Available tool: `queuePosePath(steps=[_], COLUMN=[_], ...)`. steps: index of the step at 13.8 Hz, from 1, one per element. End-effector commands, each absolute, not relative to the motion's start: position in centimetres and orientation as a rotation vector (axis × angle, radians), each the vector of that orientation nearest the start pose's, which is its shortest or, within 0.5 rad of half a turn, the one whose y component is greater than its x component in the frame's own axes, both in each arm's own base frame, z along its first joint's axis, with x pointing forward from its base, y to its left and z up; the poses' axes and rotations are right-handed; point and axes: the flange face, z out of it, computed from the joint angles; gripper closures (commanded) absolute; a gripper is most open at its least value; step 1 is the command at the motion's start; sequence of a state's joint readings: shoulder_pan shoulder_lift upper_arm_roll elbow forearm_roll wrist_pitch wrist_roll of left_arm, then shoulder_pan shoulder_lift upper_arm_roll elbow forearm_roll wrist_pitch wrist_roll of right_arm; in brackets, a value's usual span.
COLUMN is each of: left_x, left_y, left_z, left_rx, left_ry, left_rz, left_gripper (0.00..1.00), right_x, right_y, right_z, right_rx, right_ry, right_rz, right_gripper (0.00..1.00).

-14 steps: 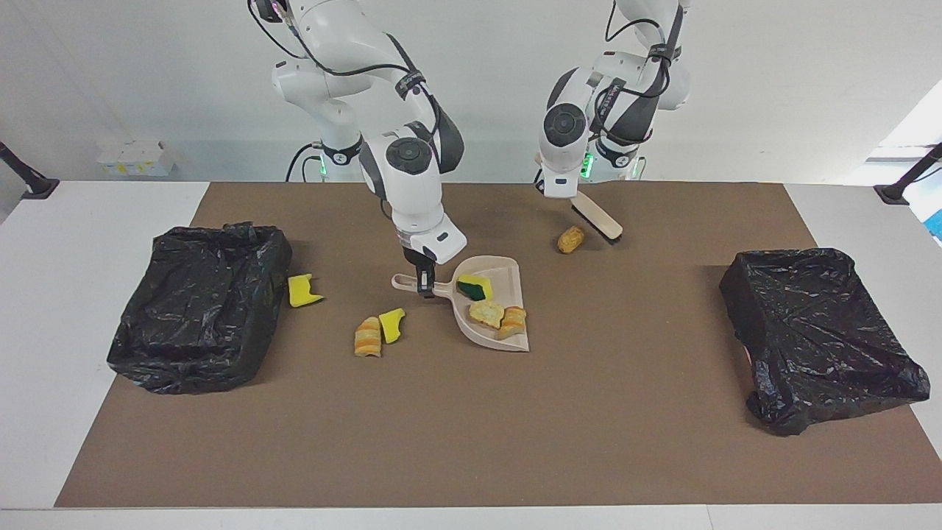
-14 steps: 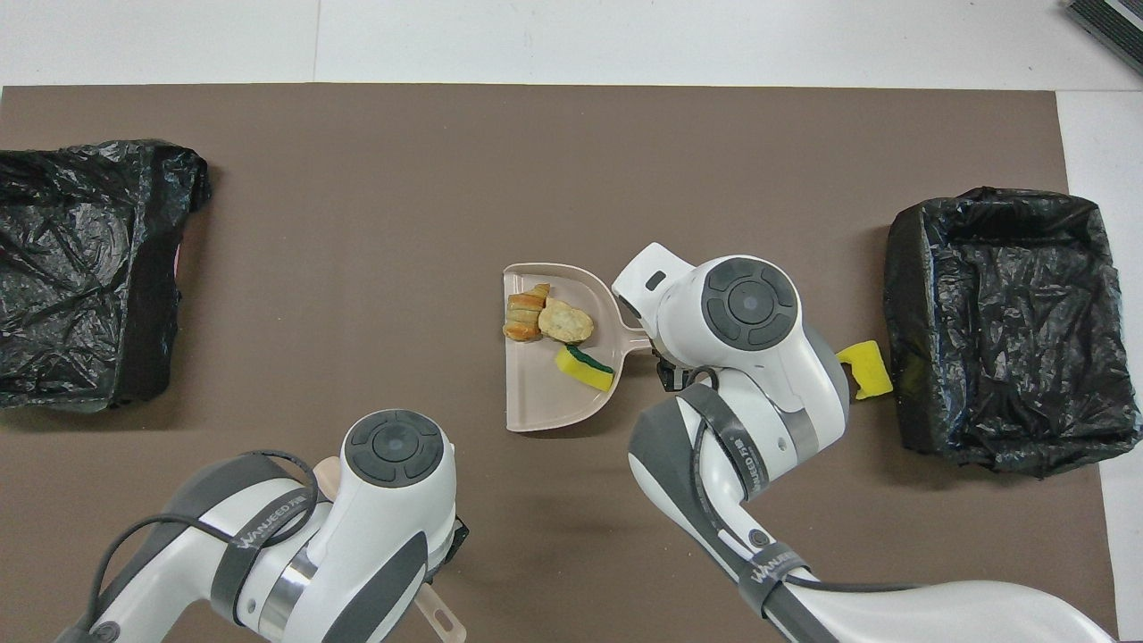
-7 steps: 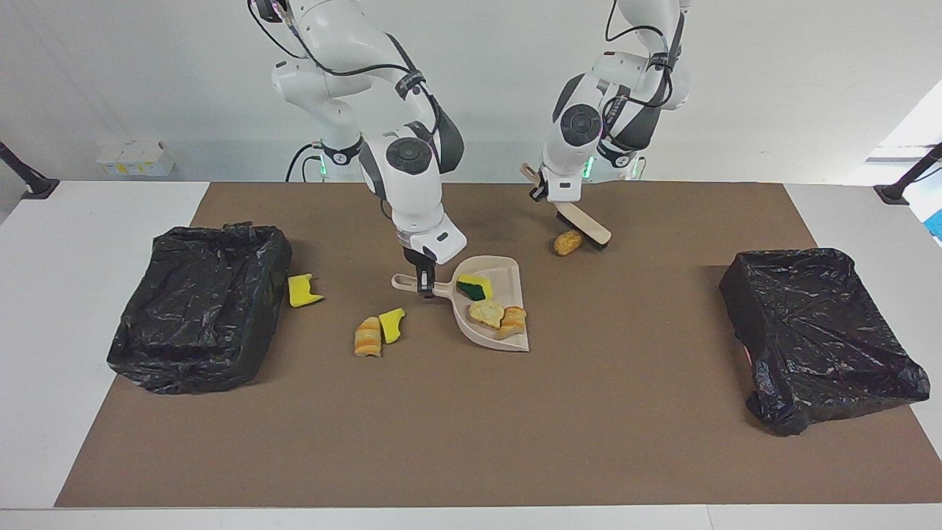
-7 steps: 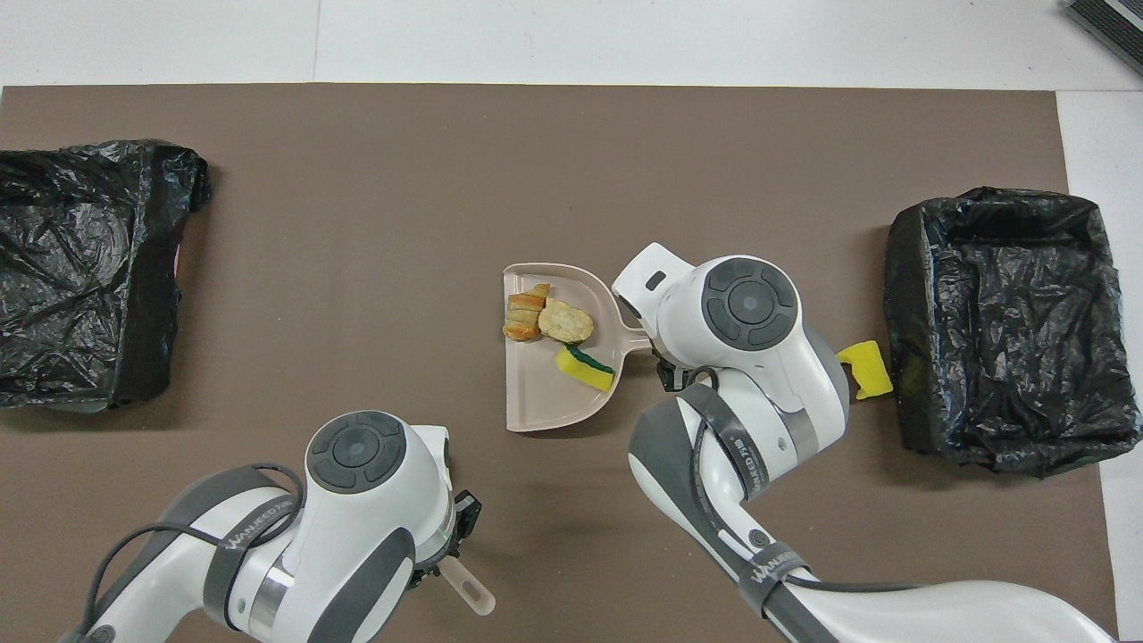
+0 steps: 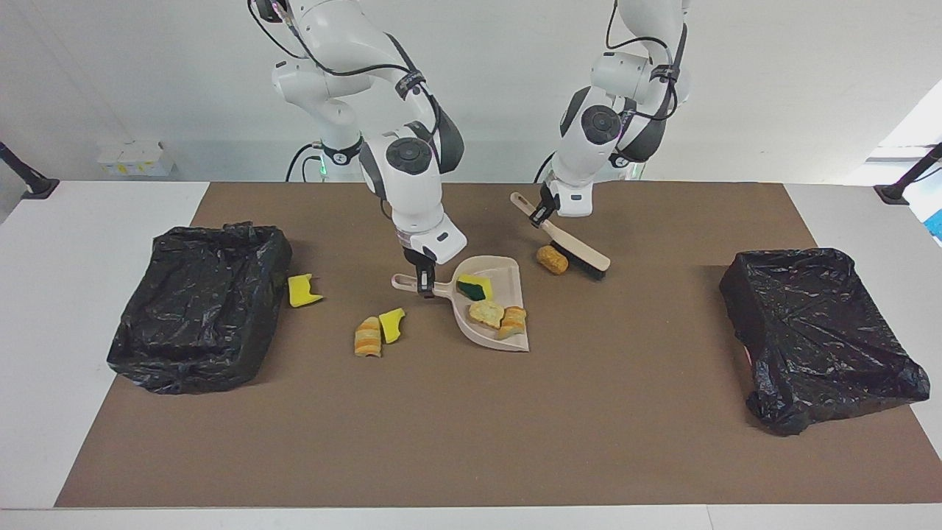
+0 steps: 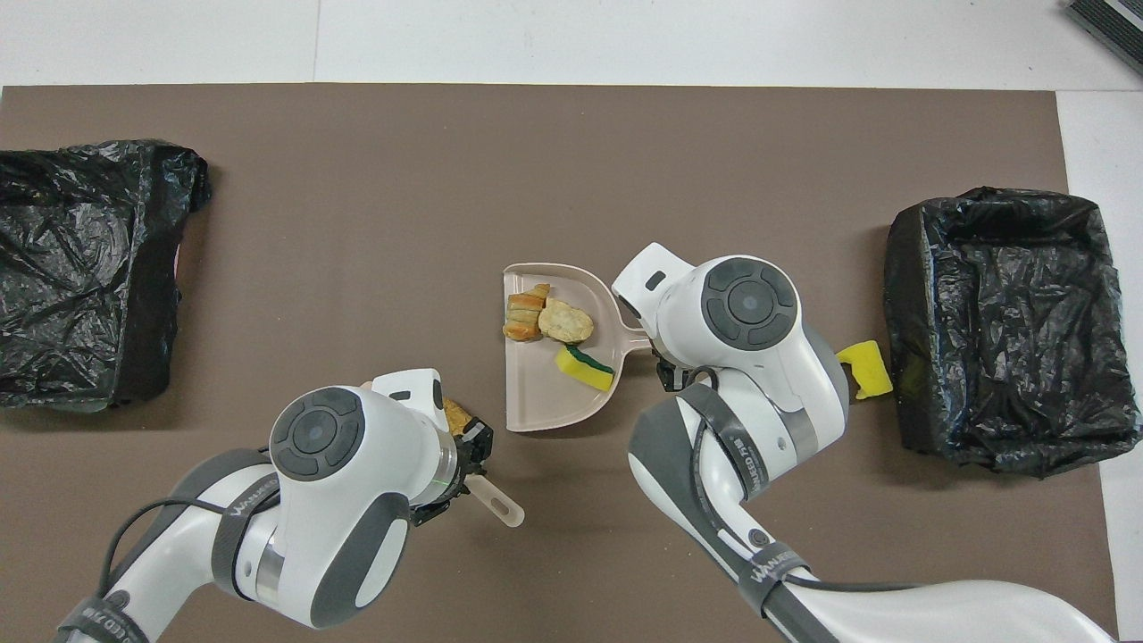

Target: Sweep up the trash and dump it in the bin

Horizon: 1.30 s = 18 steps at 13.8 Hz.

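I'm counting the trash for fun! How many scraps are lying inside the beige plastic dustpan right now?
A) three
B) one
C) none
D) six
A: the beige plastic dustpan holds three scraps, a yellow sponge piece with a green side, a pale bread chunk and a striped tan-orange pastry; the other scraps lie on the brown mat.
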State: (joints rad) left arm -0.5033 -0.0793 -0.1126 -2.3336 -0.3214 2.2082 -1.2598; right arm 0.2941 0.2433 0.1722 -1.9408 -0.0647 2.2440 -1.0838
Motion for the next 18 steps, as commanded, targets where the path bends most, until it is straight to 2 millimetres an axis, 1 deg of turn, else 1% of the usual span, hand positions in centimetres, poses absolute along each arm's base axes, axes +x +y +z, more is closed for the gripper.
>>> queuePosePath(steps=[1,2,3,4,5,6,7,8,9,11,12,14,15,16,17,18], left_x=[40.6,41.4,42.1,42.6,43.3,43.7,43.1,42.6,42.5,42.2,42.0,42.7,43.3,43.6,43.6,43.4], left_y=[-30.5,-31.1,-31.9,-32.9,-33.9,-34.4,-35.4,-35.9,-36.0,-35.9,-35.9,-35.8,-35.3,-34.7,-33.6,-32.5], left_z=[36.9,35.9,35.9,36.8,37.0,37.6,37.8,37.8,37.8,37.8,38.4,41.5,42.9,44.4,46.0,47.3], left_rx=[-3.004,-3.011,-3.045,-3.101,-3.162,-3.244,-3.303,-3.348,-3.375,-3.388,-3.391,-3.398,-3.394,-3.394,-3.398,-3.401], left_ry=[-1.336,-1.332,-1.332,-1.298,-1.189,-1.016,-0.834,-0.642,-0.496,-0.302,-0.241,-0.208,-0.213,-0.214,-0.209,-0.161], left_rz=[0.332,0.325,0.29,0.247,0.231,0.199,0.181,0.166,0.153,0.165,0.176,0.201,0.226,0.24,0.237,0.243], left_gripper=[1.0,1.0,1.0,1.0,1.0,1.0,1.0,1.0,1.0,1.0,1.0,1.0,1.0,1.0,1.0,1.0], right_x=[54.7,54.7,54.7,54.7,54.7,54.7,54.7,54.7,54.7,54.6,54.7,54.8,54.9,54.9,55.0,55.1], right_y=[27.3,27.3,27.3,27.3,27.3,27.3,27.3,27.3,27.3,27.4,27.4,27.6,27.7,27.7,27.7,27.7], right_z=[36.2,36.2,36.2,36.2,36.2,36.2,36.2,36.2,36.2,36.2,36.1,35.7,35.7,35.7,35.6,35.4], right_rx=[2.201,2.203,2.2,2.203,2.2,2.203,2.201,2.203,2.207,2.224,2.231,2.254,2.262,2.276,2.291,2.299], right_ry=[2.187,2.185,2.189,2.185,2.189,2.185,2.187,2.185,2.182,2.165,2.159,2.135,2.13,2.118,2.108,2.101], right_rz=[0.102,0.102,0.102,0.102,0.102,0.102,0.102,0.102,0.102,0.103,0.103,0.117,0.128,0.139,0.161,0.176], right_gripper=[1.0,1.0,1.0,1.0,1.0,1.0,1.0,1.0,1.0,1.0,1.0,1.0,1.0,1.0,1.0,1.0])
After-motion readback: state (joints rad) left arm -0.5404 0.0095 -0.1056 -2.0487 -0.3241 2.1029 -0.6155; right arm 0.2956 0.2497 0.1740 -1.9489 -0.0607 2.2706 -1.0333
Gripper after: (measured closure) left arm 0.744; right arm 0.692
